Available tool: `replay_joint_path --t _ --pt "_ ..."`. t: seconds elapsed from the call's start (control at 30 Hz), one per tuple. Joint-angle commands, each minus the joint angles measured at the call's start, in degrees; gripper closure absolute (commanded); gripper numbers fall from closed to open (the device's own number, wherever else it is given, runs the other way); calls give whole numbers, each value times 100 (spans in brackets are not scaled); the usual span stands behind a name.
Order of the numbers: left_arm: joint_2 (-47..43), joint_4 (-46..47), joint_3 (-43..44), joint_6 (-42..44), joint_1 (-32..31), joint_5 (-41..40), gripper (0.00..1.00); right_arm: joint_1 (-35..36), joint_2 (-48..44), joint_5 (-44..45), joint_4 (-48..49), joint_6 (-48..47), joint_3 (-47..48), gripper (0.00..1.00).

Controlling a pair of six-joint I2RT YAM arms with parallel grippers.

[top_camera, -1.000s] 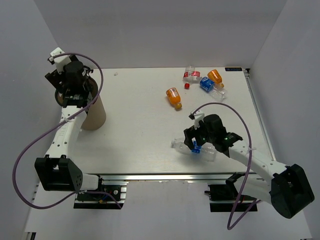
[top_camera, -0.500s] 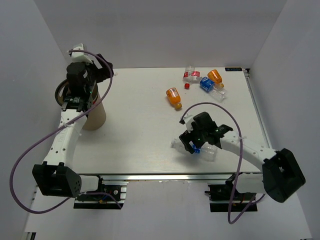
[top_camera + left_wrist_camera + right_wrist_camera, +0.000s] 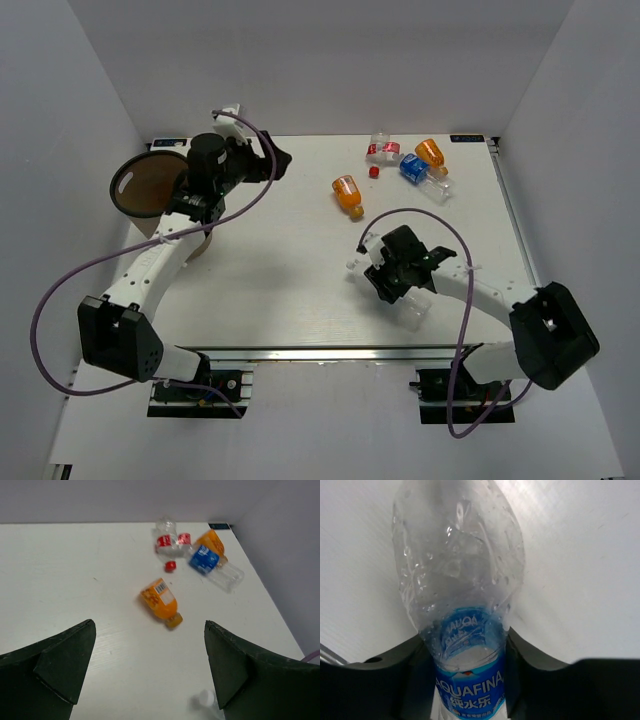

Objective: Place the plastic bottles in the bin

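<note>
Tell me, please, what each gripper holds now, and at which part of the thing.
The right gripper is shut on the clear water bottle, at its blue-labelled middle. The left gripper is open and holds nothing.

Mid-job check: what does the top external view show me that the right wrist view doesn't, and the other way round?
Only top external: the round brown cardboard bin at far left, the left gripper open to its right, a lone stubby orange plastic bottle, and farther right a cluster of three more bottles with a loose red cap. Only right wrist: the blue label on the crumpled clear plastic bottle and the dark fingers pressed against its sides. Both: the right gripper shut on that bottle, over the white table.
</note>
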Motion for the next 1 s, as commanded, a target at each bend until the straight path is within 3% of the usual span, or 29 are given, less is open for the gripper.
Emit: replay_joint_path --t 0.0,0.13,0.33,0.5,0.73,0.87,0.9,0.97 --pt "6 329 -180 -150 -119 1030 2 12 -774 -226 982 -167 -35 69" --pt "-73 830 -514 -378 -331 1550 2 12 -1391 -516 2588 61 -308 68" --pt "58 1463 -813 -783 -752 2403 2 12 -1173 -727 3233 579 130 70" --pt "269 1280 -726 -660 -1139 2167 2 3 -733 -789 3602 887 473 71" --pt "550 937 -550 -441 -1403 1446 2 12 -856 -1087 4745 1564 210 73" --pt "744 919 -435 -458 -1412 1558 2 12 -944 -1317 4904 1626 148 71" --pt "814 953 -418 -484 -1412 1638 7 12 -935 -1290 4895 1644 157 71" --pt "849 1103 -409 -528 -1412 1857 39 12 -891 -1272 4869 1635 184 67"
